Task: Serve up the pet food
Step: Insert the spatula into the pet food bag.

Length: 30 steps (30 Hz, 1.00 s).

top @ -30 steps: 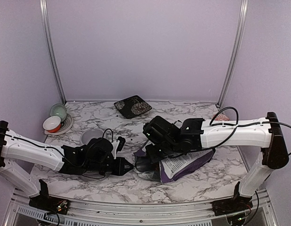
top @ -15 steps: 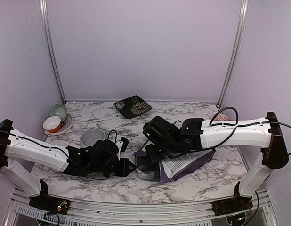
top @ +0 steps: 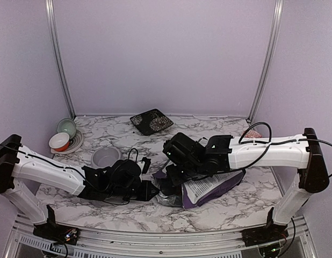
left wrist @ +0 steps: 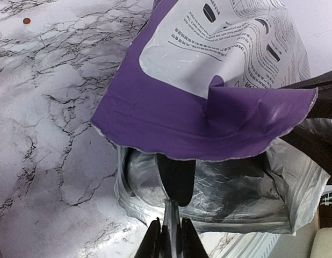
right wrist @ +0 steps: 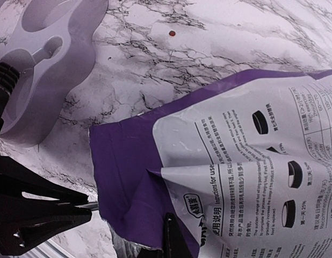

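At 4 o'clock from the table's [top: 236,209] middle in the top view, the bag [top: 211,185] lies flat on the marble, purple and white with printed panels facing up and its mouth toward 9 o'clock. The right gripper [top: 170,177] is pressed together on the purple upper lip of that mouth and holds it raised, so the silver lining under it gapes. At 7 o'clock the left arm lies low along the table, and the left gripper [left wrist: 170,228] points at the bag's mouth from just beside it. Its fingers are nearly together, pinching the thin handle of the scoop [left wrist: 177,174]. The scoop's dark end reaches under the purple lip and into the silver lining. Of the kibble [right wrist: 172,33], 1 reddish piece lies alone on bare marble, well apart from the bag, at 1 o'clock from its purple corner in the right wrist view. How much kibble lies inside the bag I cannot tell, since the lining is dark and crumpled. At 9 o'clock the grey bowl [top: 105,157] sits just beyond the left arm, partly hidden by it. At 12 o'clock, near the back wall, lies a dark patterned plate [top: 151,121], and at 10 o'clock stand 2 cups [top: 63,141] on a saucer.
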Each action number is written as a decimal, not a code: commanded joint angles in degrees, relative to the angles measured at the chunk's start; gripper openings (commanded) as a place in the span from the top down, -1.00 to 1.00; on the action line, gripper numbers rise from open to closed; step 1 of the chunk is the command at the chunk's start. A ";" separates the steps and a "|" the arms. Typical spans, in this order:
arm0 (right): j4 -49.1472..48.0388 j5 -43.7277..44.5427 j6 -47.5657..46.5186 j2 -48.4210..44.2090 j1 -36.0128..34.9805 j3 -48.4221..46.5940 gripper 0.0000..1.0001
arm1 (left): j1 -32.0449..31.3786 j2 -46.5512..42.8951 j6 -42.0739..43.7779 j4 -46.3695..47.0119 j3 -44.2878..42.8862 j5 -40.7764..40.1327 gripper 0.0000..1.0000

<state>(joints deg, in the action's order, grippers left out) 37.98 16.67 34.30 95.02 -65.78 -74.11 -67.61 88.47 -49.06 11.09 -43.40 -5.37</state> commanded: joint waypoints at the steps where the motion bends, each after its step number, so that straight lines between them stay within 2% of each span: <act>1: 0.18 3.76 1.03 -0.10 0.30 -2.24 1.00 | -0.26 0.58 -0.69 -0.32 -0.67 -0.14 1.00; 15: -0.60 3.54 1.18 0.56 0.31 -2.11 1.00 | -0.24 1.26 -2.68 2.41 2.72 -0.07 1.00; 26: -1.27 6.37 2.86 -1.29 0.33 -0.29 1.00 | -0.16 4.43 -6.36 17.59 7.39 3.83 1.00; 30: -1.42 7.27 3.30 -1.98 0.56 0.68 1.00 | 0.23 4.14 -5.26 19.27 8.31 3.84 1.00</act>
<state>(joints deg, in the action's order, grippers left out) 37.58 17.78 35.66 95.22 -65.78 -73.89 -67.61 91.64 -54.68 27.22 -36.67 -3.03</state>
